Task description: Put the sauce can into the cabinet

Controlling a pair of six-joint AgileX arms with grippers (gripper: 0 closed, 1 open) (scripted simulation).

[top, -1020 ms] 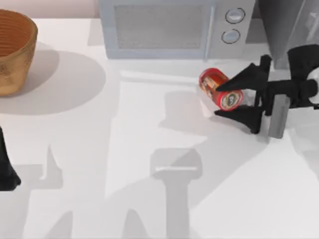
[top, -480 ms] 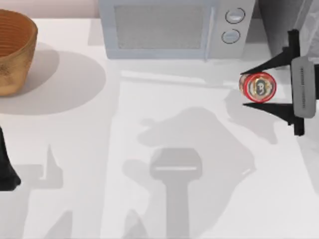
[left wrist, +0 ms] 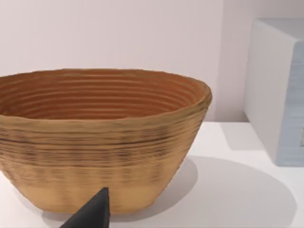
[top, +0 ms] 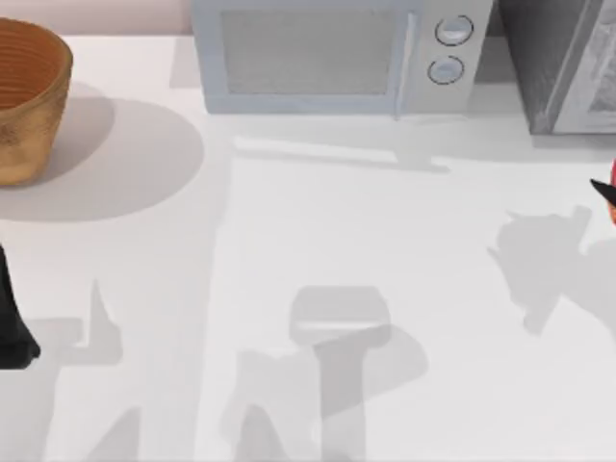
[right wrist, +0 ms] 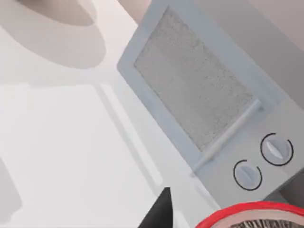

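Note:
The sauce can (right wrist: 249, 214) shows as a red rim with a silver top in the right wrist view, held beside a black fingertip (right wrist: 159, 213) of my right gripper. In the top view a sliver of the right gripper (top: 606, 190) and of the red sauce can (top: 613, 208) sits at the table's far right edge, just in front of the cabinet (top: 563, 67), the dark grey speckled box at the back right. My left arm (top: 12, 327) is parked at the left edge.
A light grey microwave (top: 337, 53) with two round dials stands at the back centre, left of the cabinet. A woven brown basket (top: 29, 96) stands at the back left, close ahead in the left wrist view, basket (left wrist: 99, 137).
My right gripper has carried the sauce can from beside the microwave's right end out to the table's far right edge. The left arm has stayed still.

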